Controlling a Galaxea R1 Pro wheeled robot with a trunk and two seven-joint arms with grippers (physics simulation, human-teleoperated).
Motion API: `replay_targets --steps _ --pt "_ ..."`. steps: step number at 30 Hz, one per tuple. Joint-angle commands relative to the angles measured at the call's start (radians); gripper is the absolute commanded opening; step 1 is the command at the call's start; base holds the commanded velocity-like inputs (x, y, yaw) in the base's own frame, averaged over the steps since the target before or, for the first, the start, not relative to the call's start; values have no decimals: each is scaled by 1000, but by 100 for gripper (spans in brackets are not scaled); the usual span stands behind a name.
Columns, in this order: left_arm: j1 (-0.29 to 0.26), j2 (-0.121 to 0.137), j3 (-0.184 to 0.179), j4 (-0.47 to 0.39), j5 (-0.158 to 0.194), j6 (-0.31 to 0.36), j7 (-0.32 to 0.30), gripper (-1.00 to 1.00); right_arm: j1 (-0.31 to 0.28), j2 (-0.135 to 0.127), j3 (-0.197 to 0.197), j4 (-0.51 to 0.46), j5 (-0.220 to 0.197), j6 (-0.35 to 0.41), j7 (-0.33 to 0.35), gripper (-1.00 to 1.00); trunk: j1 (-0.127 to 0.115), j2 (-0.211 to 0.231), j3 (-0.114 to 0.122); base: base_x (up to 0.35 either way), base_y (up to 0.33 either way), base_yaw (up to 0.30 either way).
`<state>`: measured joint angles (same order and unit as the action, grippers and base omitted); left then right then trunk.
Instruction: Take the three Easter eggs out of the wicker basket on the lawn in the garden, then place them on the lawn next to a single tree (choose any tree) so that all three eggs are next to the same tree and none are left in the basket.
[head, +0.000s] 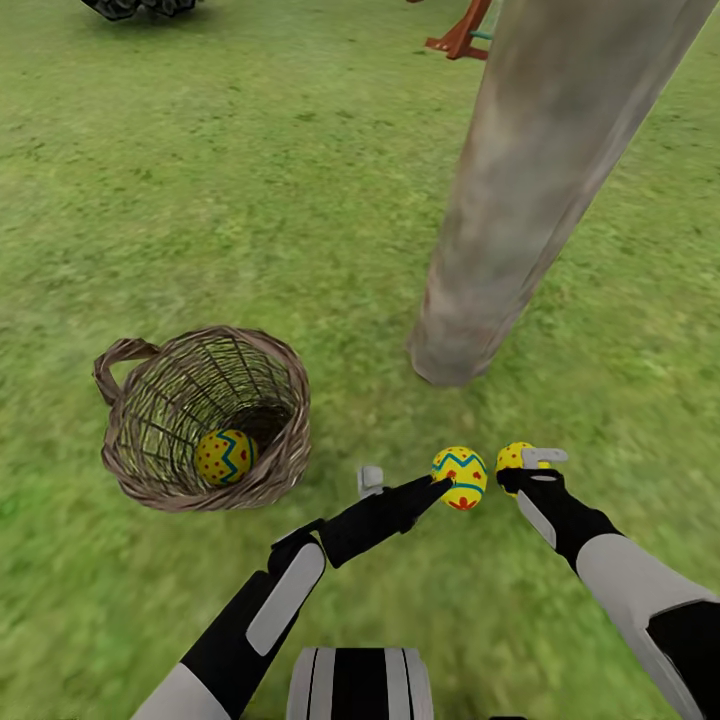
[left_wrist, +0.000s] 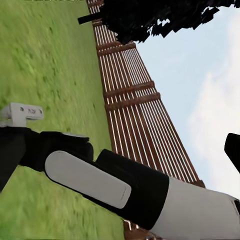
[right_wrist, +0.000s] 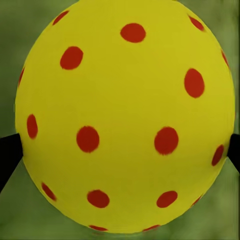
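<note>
My right pincer (head: 520, 462) pinches a yellow egg with red dots (right_wrist: 125, 120) at its widest middle, low over the green lawn (head: 250, 200) near the foot of the thick grey-brown tree trunk (head: 520, 230); I judge the egg light, hard and slippery, so the grip must stay across the middle. My left pincer (head: 405, 485) is just beside a second yellow egg with a blue zigzag band (head: 459, 477), but I cannot tell if it is spread or pressed. The third egg (head: 224, 456) lies in the tipped brown wicker basket (head: 140, 440); there is free grass all around, only the trunk stands ahead.
</note>
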<state>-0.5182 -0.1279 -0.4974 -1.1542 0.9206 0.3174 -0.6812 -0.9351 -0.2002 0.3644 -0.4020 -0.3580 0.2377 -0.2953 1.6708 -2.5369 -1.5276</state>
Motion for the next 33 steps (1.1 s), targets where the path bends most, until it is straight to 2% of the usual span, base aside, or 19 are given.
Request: replay_targets --steps 1,4,5,7,10,11,14,15,18,31,33 --pt "0 4 0 4 15 4 -1 100 2 -2 8 60 -32 2 55 -100 0 0 -1 0 0 0" --pt "0 5 0 10 16 -21 -1 100 2 -2 8 61 -32 3 55 -100 0 0 -1 0 0 0" --pt "0 6 0 27 39 -23 -3 100 2 -2 8 61 -33 3 56 -100 0 0 -1 0 0 0" --pt "0 6 1 35 59 -18 2 100 2 -1 8 63 -35 3 56 -100 0 0 -1 0 0 0" --pt "0 8 2 36 61 -2 5 100 2 -1 8 63 -35 3 58 -100 0 0 -1 0 0 0" --pt "0 8 2 36 61 16 5 100 2 -1 8 63 -35 3 60 -100 0 0 -1 0 0 0" --pt "0 0 0 34 59 156 9 100 2 -1 8 63 -36 3 62 -100 0 0 -1 0 0 0" --pt "0 -1 0 30 55 180 40 100 2 -1 8 63 -36 4 63 -100 0 0 -1 0 0 0" --pt "0 5 0 30 55 175 67 100 2 -1 8 63 -35 3 64 -100 0 0 -1 0 0 0" --pt "0 8 0 22 58 160 58 100 2 -2 11 54 -33 2 64 -100 0 0 -1 0 0 0" --pt "0 8 0 27 58 159 58 100 2 -2 10 56 -33 3 64 -100 1 0 -8 0 0 0"
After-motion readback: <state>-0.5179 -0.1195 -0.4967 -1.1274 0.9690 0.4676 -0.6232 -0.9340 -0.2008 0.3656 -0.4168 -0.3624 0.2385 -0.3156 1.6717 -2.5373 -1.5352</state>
